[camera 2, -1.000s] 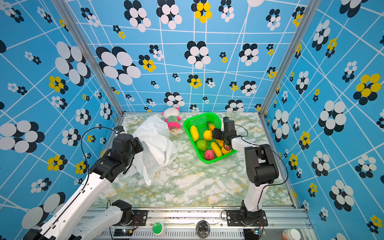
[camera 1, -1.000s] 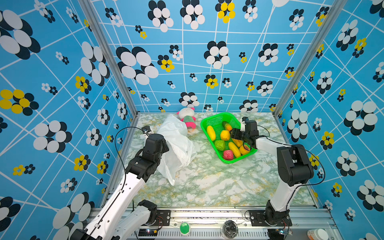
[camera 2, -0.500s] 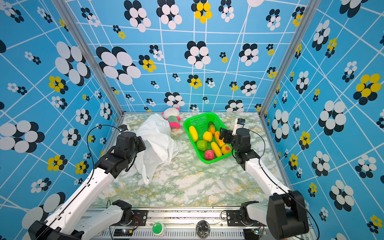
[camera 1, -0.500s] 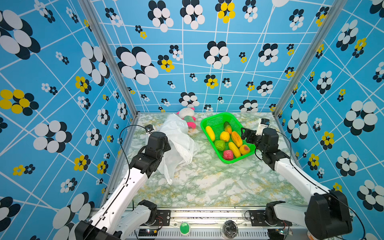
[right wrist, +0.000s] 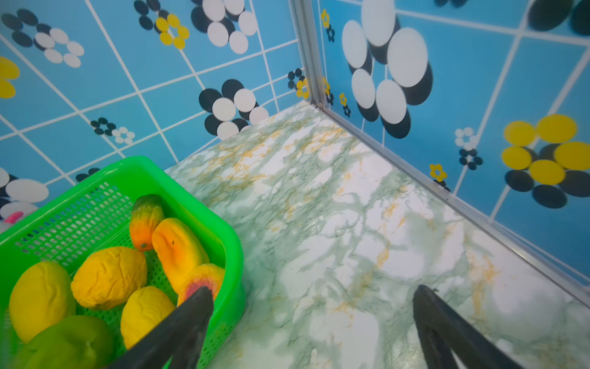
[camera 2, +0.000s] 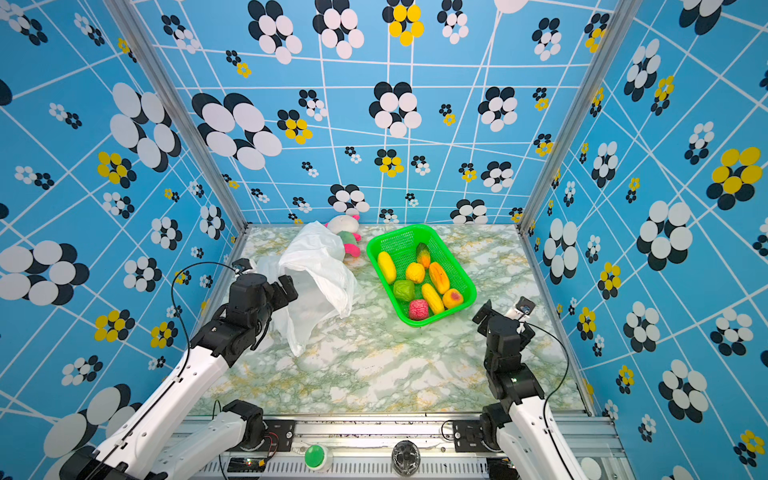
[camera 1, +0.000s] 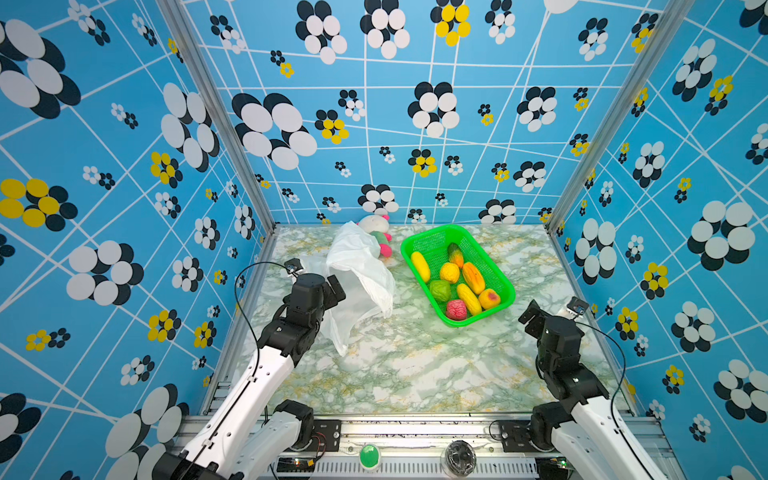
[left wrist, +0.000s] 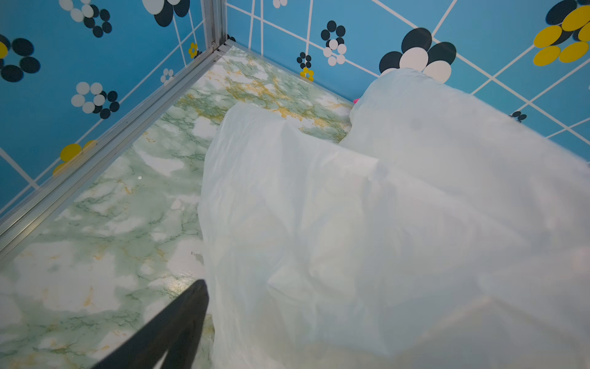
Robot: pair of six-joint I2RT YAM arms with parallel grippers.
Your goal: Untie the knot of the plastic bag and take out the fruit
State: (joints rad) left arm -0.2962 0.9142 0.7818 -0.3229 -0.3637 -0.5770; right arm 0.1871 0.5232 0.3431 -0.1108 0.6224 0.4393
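The fruit (camera 1: 457, 282) lies in the basket (camera 1: 432, 243), all eight pieces out of the bag (camera 1: 361, 270), which slumps empty just left of it. The right gripper (right wrist: 313, 289) has pulled back from over the basket to the near right, spread and empty. The left gripper (camera 1: 332, 289) has just let go, its jaws apart against the bag's edge. The task looks finished.

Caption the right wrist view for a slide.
Open right tool hangs over the table beside the basket of fruit.
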